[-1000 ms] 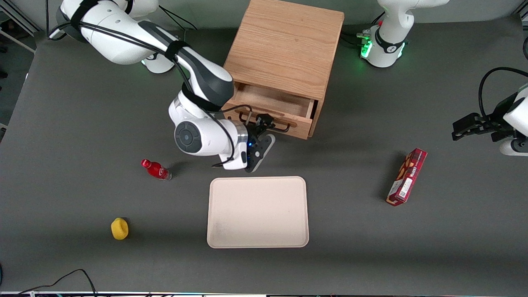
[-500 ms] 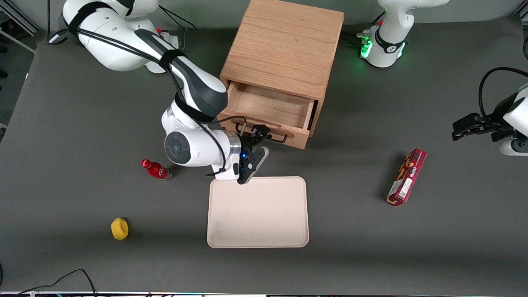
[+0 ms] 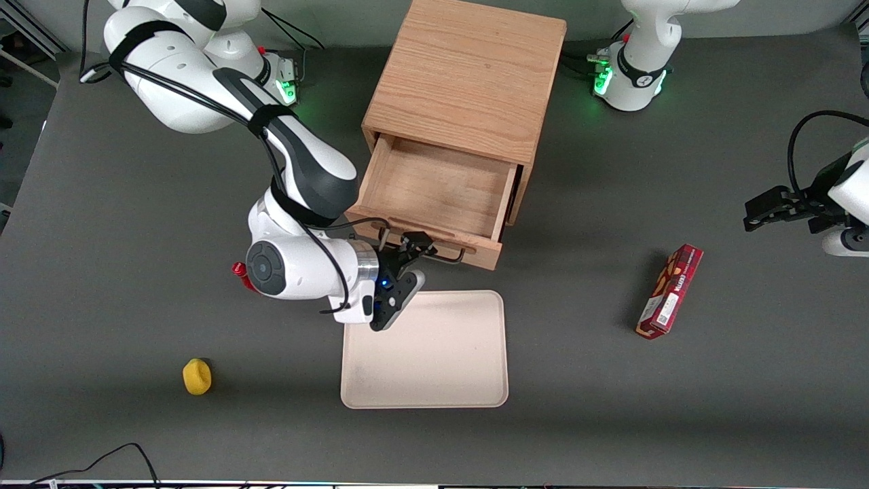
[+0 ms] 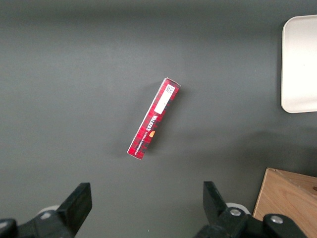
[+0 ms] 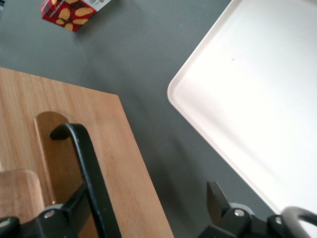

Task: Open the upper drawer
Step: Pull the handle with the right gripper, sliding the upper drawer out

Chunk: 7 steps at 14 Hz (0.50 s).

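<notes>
Upper drawer (image 3: 434, 190): light oak box, drawn well out of the cabinet (image 3: 468, 75); front just beside the tool, its bare floor showing

Tool (image 3: 415, 246): at the drawer front, one finger each side of the black wire handle (image 3: 448, 258); it is wide open, not pinching the wire

Handling: likely rigid and light, sliding straight on its runners; thin wire may slip

Hold: mid-handle, judged best for an even pull

Tray (image 3: 475, 380): on the tabletop, close under the tool

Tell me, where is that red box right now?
In the front view the red box lies on the table toward the parked arm's end, apart from the tray and nearer the camera than the cabinet; the tool is at the drawer's handle.
</notes>
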### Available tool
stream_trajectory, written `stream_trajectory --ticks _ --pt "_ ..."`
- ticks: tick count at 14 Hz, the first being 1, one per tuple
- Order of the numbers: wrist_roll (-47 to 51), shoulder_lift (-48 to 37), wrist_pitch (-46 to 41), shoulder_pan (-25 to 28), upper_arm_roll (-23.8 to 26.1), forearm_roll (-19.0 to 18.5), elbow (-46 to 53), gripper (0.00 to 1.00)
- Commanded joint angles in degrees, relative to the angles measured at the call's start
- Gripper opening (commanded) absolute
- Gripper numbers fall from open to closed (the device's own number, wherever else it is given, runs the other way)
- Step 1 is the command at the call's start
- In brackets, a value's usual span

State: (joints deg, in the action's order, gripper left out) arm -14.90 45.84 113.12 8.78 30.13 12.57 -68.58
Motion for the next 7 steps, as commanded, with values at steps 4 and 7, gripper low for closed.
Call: stream_trajectory --ticks 4,7 --pt "-3.29 2.58 -1.24 0.63 -3.05 -1.49 6.35 1.00" --pt "-4.96 3.46 -1.24 0.54 -4.11 -1.41 8.63 1.00"
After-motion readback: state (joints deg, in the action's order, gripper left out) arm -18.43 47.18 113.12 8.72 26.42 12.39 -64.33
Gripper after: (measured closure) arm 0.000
